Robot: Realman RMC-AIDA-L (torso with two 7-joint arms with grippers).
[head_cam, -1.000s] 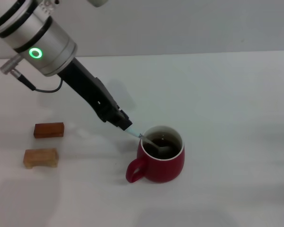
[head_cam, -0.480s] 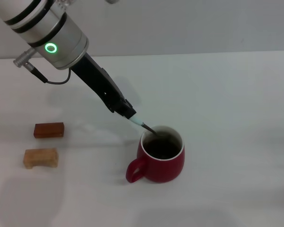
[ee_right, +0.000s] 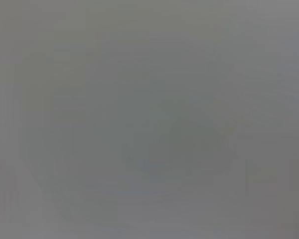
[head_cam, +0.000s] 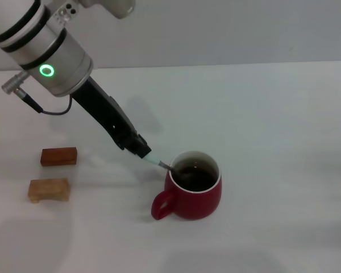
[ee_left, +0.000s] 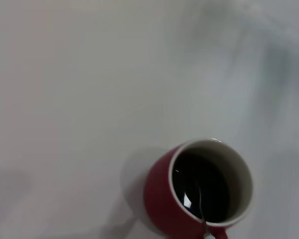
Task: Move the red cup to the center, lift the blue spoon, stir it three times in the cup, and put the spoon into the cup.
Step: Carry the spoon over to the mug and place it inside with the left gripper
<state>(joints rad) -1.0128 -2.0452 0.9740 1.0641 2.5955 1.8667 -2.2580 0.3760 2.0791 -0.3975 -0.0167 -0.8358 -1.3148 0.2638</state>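
The red cup [head_cam: 193, 190] stands on the white table near the middle, handle toward the front left, with dark liquid inside. My left gripper [head_cam: 140, 149] hangs just up and left of its rim, shut on the pale-blue handle of the blue spoon [head_cam: 158, 163]. The spoon slants down over the rim and its metal end dips into the liquid. In the left wrist view the red cup [ee_left: 162, 199] sits low in the picture and the blue spoon [ee_left: 201, 211] shows as a thin grey neck in the dark liquid. The right gripper is out of view.
Two small wooden blocks lie at the left of the table: a reddish-brown block [head_cam: 59, 156] and, nearer the front, a tan block [head_cam: 48, 190]. The right wrist view shows only a flat grey field.
The left arm swung up and right, drawing the spoon toward the cup's far-left rim, then came back down and left, with the spoon still in the cup. The cup stayed put.
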